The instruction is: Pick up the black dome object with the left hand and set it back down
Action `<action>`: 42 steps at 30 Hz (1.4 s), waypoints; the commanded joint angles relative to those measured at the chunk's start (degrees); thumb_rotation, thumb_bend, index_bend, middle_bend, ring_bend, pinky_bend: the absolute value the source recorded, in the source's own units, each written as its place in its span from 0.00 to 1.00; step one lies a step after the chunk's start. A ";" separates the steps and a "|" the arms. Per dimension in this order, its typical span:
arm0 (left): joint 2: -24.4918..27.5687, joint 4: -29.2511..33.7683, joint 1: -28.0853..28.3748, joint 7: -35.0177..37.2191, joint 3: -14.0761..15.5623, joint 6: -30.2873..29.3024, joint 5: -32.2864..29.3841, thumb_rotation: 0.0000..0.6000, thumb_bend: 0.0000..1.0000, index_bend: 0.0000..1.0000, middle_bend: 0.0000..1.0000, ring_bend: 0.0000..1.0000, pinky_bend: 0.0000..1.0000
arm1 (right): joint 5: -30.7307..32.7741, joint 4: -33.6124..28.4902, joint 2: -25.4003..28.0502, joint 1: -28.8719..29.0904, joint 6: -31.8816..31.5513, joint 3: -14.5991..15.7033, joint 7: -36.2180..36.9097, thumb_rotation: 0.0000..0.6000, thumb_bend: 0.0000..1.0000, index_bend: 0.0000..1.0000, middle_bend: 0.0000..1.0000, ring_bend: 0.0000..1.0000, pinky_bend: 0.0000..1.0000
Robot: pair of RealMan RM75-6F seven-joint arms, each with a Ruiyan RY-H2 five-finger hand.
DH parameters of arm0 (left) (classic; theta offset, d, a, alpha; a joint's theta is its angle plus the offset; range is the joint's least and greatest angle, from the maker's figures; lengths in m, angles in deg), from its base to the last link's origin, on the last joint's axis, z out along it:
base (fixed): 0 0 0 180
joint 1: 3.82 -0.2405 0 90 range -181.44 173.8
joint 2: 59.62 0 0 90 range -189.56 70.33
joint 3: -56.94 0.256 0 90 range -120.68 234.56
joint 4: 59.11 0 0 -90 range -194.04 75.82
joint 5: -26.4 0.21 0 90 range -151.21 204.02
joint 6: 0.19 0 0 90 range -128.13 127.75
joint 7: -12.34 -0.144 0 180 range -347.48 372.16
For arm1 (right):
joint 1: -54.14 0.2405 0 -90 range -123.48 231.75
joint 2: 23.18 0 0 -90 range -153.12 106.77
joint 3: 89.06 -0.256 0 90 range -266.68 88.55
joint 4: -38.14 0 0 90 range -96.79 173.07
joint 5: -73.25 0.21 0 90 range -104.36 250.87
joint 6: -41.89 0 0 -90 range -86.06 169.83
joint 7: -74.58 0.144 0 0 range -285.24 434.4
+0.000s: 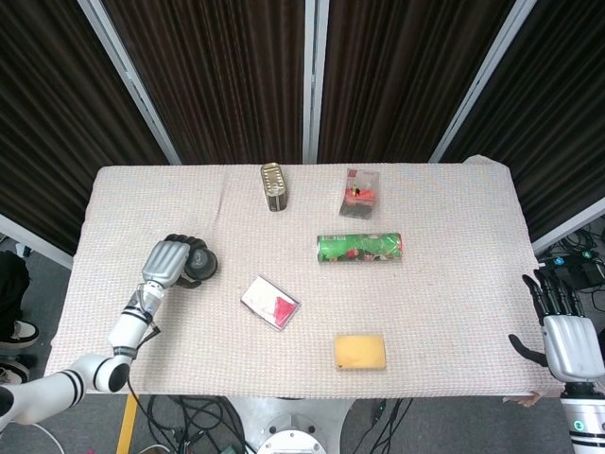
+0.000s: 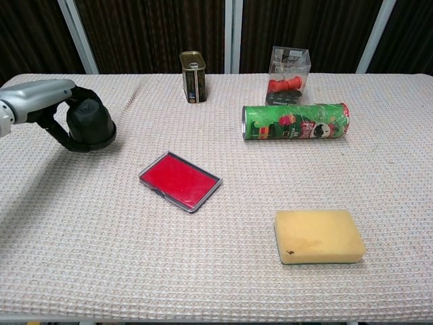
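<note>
The black dome object [image 2: 91,126] [image 1: 199,264] is in my left hand at the table's left side. My left hand [image 2: 55,108] [image 1: 168,261] wraps around it from the left, dark fingers curled down its near and far sides, gripping it. In the chest view the dome's base looks down on the cloth or just above it; I cannot tell which. My right hand [image 1: 564,333] hangs off the table's right edge, fingers straight and apart, holding nothing; the chest view does not show it.
A red flat case [image 2: 180,181] lies right of the dome. A yellow sponge [image 2: 318,235] sits near the front. A green chip can [image 2: 296,122] lies on its side, with a clear box [image 2: 289,76] and a small tin [image 2: 193,76] at the back.
</note>
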 commanded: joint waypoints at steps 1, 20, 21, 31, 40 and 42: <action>-1.70 -2.83 -0.18 0.89 0.63 -0.27 1.70 1.00 0.24 0.44 0.51 0.23 0.20 | 0.09 -0.05 -0.05 0.06 0.14 0.01 -0.17 1.00 0.10 0.00 0.00 0.00 0.00; -3.52 -8.27 -0.28 8.44 1.55 3.01 5.63 1.00 0.12 0.22 0.23 0.06 0.12 | 0.87 0.04 0.16 -0.03 0.24 -0.28 0.19 1.00 0.10 0.00 0.00 0.00 0.00; -3.44 -8.21 -0.29 8.65 1.46 3.01 5.68 1.00 0.12 0.22 0.23 0.06 0.12 | 0.91 0.08 0.15 -0.01 0.28 -0.29 0.22 1.00 0.10 0.00 0.00 0.00 0.00; -1.75 -5.89 -0.62 10.18 0.55 2.38 6.13 1.00 0.11 0.22 0.25 0.06 0.12 | 1.01 0.18 0.10 0.01 0.30 -0.37 0.25 1.00 0.10 0.00 0.00 0.00 0.00; 0.26 -2.60 -0.60 9.56 0.36 3.62 5.58 1.00 0.12 0.23 0.32 0.06 0.12 | 1.34 0.36 -0.06 0.16 0.72 -0.41 0.15 1.00 0.10 0.00 0.00 0.00 0.00; 0.31 -2.24 -0.55 9.51 0.15 3.54 5.50 1.00 0.12 0.24 0.33 0.06 0.12 | 1.39 0.34 -0.05 0.16 0.73 -0.43 0.16 1.00 0.10 0.00 0.00 0.00 0.00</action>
